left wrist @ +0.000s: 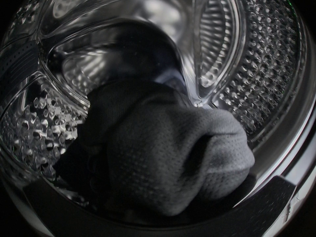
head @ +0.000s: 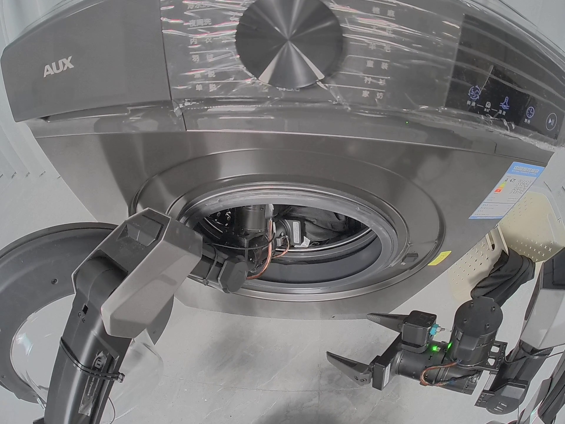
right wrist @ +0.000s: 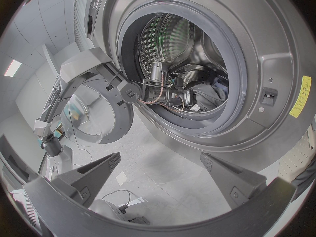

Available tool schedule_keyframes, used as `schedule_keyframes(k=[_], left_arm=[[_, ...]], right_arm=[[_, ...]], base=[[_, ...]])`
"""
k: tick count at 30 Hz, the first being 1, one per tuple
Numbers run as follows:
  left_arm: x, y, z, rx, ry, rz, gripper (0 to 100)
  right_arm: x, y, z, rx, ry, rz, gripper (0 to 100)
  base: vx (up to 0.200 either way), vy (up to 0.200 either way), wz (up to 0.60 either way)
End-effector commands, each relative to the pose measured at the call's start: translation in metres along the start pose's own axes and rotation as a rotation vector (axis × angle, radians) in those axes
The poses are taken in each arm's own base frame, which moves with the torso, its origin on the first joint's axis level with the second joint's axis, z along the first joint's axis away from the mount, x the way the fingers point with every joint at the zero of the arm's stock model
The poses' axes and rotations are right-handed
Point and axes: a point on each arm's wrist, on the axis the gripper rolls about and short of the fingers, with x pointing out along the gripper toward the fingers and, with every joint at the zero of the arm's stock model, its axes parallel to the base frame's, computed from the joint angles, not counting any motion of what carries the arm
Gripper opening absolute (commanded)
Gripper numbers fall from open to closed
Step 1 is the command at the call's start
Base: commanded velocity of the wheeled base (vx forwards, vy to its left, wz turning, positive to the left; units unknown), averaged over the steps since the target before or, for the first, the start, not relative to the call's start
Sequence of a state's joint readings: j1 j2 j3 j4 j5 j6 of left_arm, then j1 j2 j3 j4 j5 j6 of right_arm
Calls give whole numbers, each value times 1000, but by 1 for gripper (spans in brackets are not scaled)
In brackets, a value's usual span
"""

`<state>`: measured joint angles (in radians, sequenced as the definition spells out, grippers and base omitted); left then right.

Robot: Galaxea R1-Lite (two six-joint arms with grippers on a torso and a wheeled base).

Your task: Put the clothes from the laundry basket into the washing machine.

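1. The washer [head: 353,166] fills the top and middle of the head view. Its door [head: 35,278] hangs open at the lower left.
2. The left arm [head: 141,266] runs from the lower left through the opening at the centre. The left claw [right wrist: 188,97] is inside the drum [left wrist: 263,66], just beside the clothes there. Whether it is released or clenched cannot be told.
3. A grey mesh garment [left wrist: 171,155] lies bunched low in the drum, close before the left wrist camera, with darker cloth [left wrist: 108,109] behind it.
4. The right claw [head: 350,337] hovers at the lower right over the floor [head: 265,354], outside the washer. It is released, jaws wide apart and nothing between them.
5. The basket [head: 529,237] stands at the right edge, with a black garment [head: 506,275] draped over its rim.
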<state>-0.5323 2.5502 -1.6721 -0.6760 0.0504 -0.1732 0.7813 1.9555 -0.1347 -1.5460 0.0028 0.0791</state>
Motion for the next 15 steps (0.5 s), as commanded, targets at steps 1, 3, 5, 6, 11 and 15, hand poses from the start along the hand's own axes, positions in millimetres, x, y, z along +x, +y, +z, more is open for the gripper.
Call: schedule_keyframes(k=[1,3,5,6,11,15], left_arm=[[22,7,12,-16,-122,52,0],[27,9,20,-27,-179,75,0],[29,7,32,-58,-244,73,0],[29,7,36,-72,-263,73,0],[27,3,41,-91,-308,63,0],[28,-1,39,-90,-322,54,0]], right_arm=[[1,0,1,1,-3,0,100],[2,0,2,2,-9,1,100],[2,0,2,1,-9,1,100],[2,-1,2,2,-11,-1,100],[2,0,2,1,-11,1,100],[3,0,3,1,-16,1,100]], base=[[0,0,0],[0,0,0],[0,0,0],[0,0,0],[0,0,0],[0,0,0]])
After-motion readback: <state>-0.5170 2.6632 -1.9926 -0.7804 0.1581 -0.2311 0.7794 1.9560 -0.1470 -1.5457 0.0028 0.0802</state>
